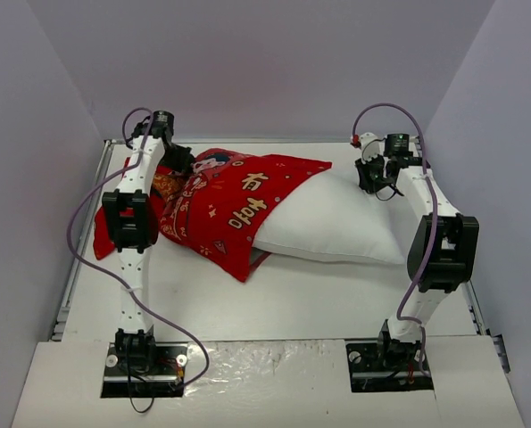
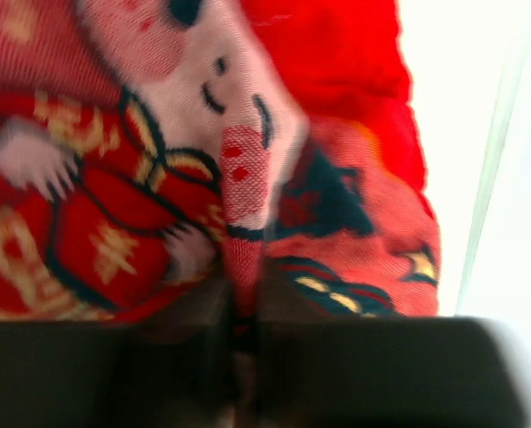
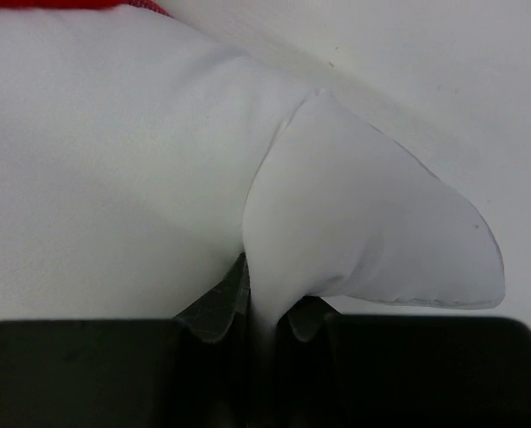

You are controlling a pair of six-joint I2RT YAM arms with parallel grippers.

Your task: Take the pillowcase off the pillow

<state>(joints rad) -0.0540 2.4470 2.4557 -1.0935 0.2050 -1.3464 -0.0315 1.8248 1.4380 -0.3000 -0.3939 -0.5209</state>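
The red printed pillowcase [image 1: 229,205] covers the left half of the white pillow [image 1: 336,223], which lies across the middle of the table. My left gripper [image 1: 178,160] sits in from the pillowcase's left end. In the left wrist view it [image 2: 244,303] is shut on a raised fold of the pillowcase [image 2: 247,178]. My right gripper [image 1: 378,178] is at the pillow's far right corner. In the right wrist view it [image 3: 263,308] is shut on that pinched corner of the pillow [image 3: 363,232]. The pillow's left part is hidden inside the cover.
The white table [image 1: 292,303] is walled by grey panels at the back and both sides. A metal rail [image 1: 82,259] runs along the left table edge. Purple cables loop off both arms.
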